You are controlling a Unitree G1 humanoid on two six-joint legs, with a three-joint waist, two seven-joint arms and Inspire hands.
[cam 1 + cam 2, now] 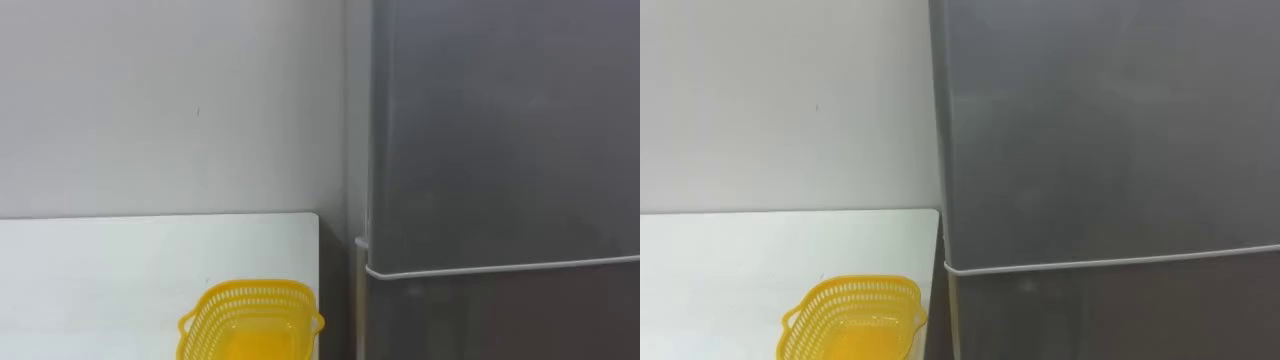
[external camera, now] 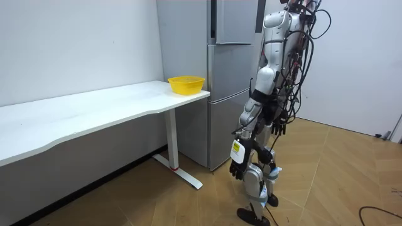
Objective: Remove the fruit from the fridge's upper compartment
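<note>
The robot is standing upright before the fridge [image 2: 229, 94], at the end of the white table [image 1: 100, 270]. Its left hand [image 2: 237, 164] is hanging low beside the thigh, and the right hand [image 2: 280, 125] is, I believe, hanging behind the hip. For both the fingers are apart. In the eye view, the yellow basket [image 1: 250, 322] is sitting at about 7 o'clock on the table, near the corner beside the fridge. From 12 to 4 o'clock the grey upper door [image 1: 500, 130] is standing shut, and a pale seam [image 1: 500, 267] is dividing it from the lower door [image 1: 500, 320] at 5 o'clock. The thing to retrieve is lying somewhere behind this upper door, hidden from me, so I am not judging yet its weight or softness. The door itself is looking smooth, stiff and a little slippery, and I am expecting that a seal is holding it. The flat face is offering no grip, so I am planning to hook the fingers on the door edge [image 1: 371, 150] at 12 o'clock, though I cannot tell which side carries the hinges. Farthest, at 10 o'clock, the plain wall [image 1: 150, 100] is closing the scene.
</note>
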